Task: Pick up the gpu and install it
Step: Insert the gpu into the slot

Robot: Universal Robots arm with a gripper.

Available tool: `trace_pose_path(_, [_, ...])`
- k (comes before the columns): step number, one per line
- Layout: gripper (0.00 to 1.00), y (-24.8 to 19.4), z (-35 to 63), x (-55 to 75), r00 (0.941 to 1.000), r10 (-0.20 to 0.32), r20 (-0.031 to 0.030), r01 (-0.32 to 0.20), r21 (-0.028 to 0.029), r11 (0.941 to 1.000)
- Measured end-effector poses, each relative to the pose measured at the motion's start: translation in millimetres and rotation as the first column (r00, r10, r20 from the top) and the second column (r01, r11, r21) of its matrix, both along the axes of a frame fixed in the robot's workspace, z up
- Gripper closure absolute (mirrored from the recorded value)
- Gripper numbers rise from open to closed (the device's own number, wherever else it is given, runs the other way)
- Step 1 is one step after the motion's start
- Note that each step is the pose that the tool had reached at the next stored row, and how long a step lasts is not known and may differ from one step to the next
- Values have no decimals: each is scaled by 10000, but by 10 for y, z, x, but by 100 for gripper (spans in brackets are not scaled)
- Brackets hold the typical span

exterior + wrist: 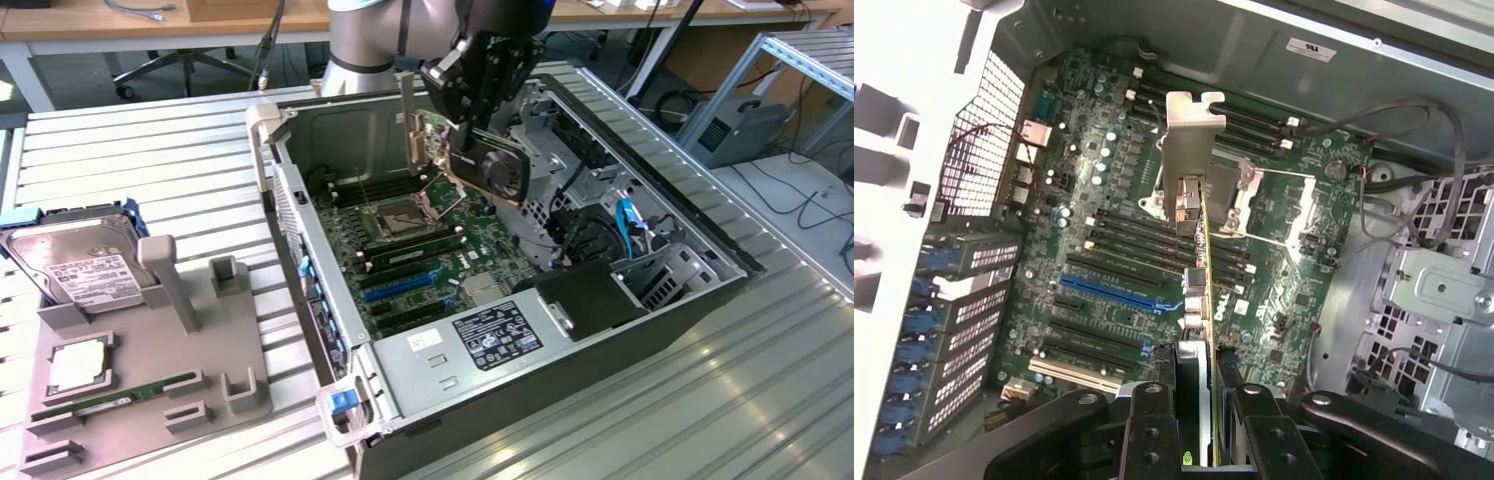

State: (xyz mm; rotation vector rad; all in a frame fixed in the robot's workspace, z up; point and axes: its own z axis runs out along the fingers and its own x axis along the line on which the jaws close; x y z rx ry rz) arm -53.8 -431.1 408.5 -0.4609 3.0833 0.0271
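While above motherboard — gpu in gripper

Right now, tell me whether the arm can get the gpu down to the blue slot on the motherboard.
Probably yes: the end effector holds the gpu above the open case, and nothing stands over the blue slot.

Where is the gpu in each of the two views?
Exterior view: the gpu hangs in the gripper above the open case.
Wrist view: the gpu is edge-on, sticking out from the gripper.
Shared landmark: the long blue slot.
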Motion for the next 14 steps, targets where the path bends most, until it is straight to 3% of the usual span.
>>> trace_pose_path(14, [73, 0, 0, 0, 9993, 366, 0, -366, 0, 9993])
